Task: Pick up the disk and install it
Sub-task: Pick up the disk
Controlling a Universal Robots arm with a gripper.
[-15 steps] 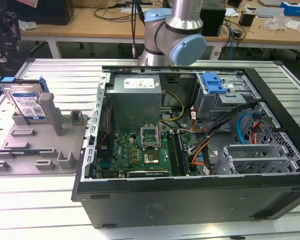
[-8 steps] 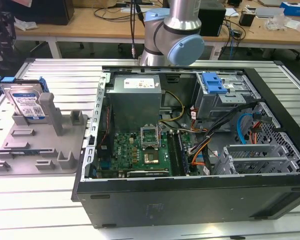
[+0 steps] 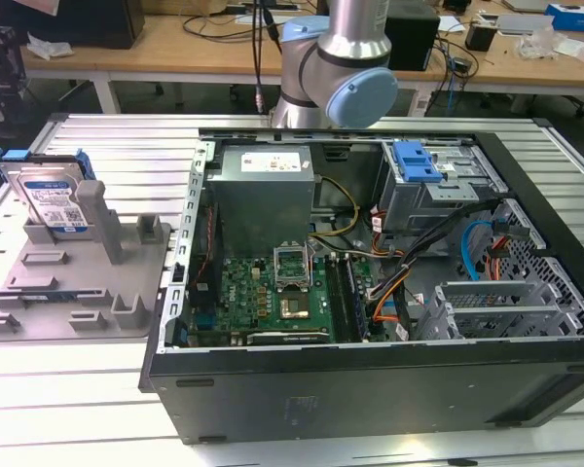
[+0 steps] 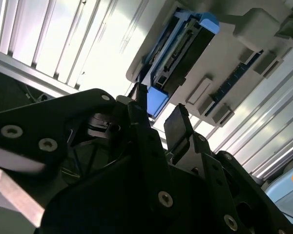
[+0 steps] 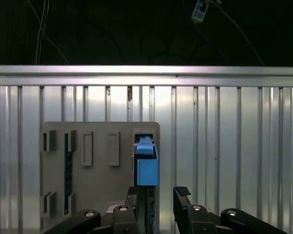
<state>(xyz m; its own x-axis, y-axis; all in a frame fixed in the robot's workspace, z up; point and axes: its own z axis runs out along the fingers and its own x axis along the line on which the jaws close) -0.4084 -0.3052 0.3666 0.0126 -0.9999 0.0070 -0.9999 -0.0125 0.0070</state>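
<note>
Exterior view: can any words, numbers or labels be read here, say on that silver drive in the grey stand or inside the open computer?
Disk, white-and-blue label: there is print, but it is too small to read.
Power supply, white sticker near its top edge: there is print, but it is too blurred to read.
Motherboard: any markings are too small to read.
No text can be quoted as it reads.

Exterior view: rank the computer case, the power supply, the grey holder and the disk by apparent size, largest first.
1. computer case
2. grey holder
3. power supply
4. disk, standing in the grey holder
The grey holder and power supply look close.
</note>
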